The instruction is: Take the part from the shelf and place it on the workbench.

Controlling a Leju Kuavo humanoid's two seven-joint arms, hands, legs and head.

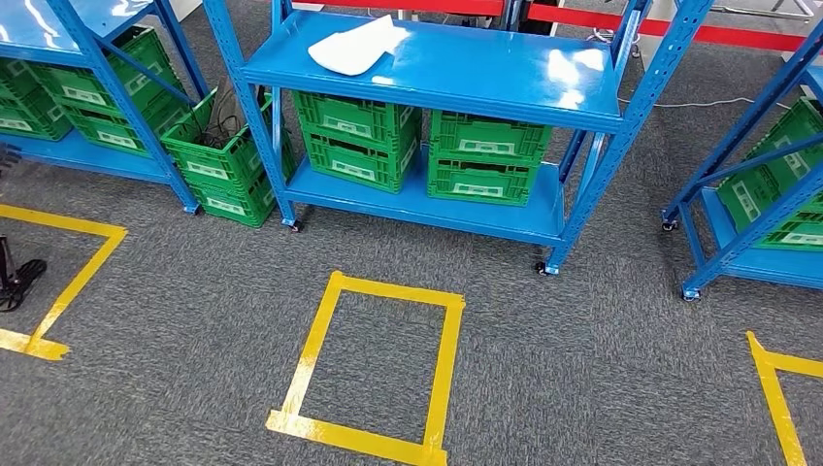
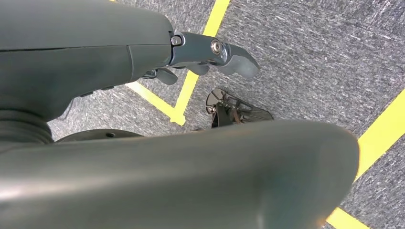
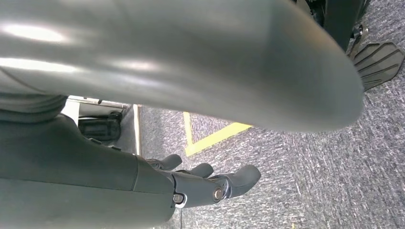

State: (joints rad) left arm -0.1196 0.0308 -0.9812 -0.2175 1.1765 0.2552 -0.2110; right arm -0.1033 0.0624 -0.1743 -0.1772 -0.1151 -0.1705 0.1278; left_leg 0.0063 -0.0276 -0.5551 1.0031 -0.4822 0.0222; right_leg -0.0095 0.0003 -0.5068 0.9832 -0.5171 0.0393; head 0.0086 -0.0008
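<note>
The part (image 1: 357, 46) is a flat white piece lying on the top deck of the middle shelf (image 1: 485, 73), toward 11 o'clock in the head view, near the deck's left end. It looks thin and sheet-like, with one corner slightly raised, so I judge it light and perhaps a little flexible; whether it is rigid plastic or soft foam I cannot tell. Its smooth face may slide on the glossy blue deck. The best hold is probably at the near edge, thumb under and fingers over, or at the lifted corner, taken gently so it does not bend.

Under that deck, on the lower level, stand green crates (image 1: 417, 146) side by side. Another green crate (image 1: 221, 160) leans against the shelf's left post at about 10 o'clock. More blue shelves with crates stand at 9 and 3 o'clock.

On the grey carpet at 6 o'clock is a yellow tape rectangle (image 1: 374, 364), with parts of 2 other tape marks at the sides.

Both arms hang down. The left robot hand (image 2: 210, 55) holds nothing, its fingers loosely apart above the carpet. The right robot hand (image 3: 210, 181) also holds nothing, with fingers extended and apart.

The reach has not begun, and no bench is in sight.
</note>
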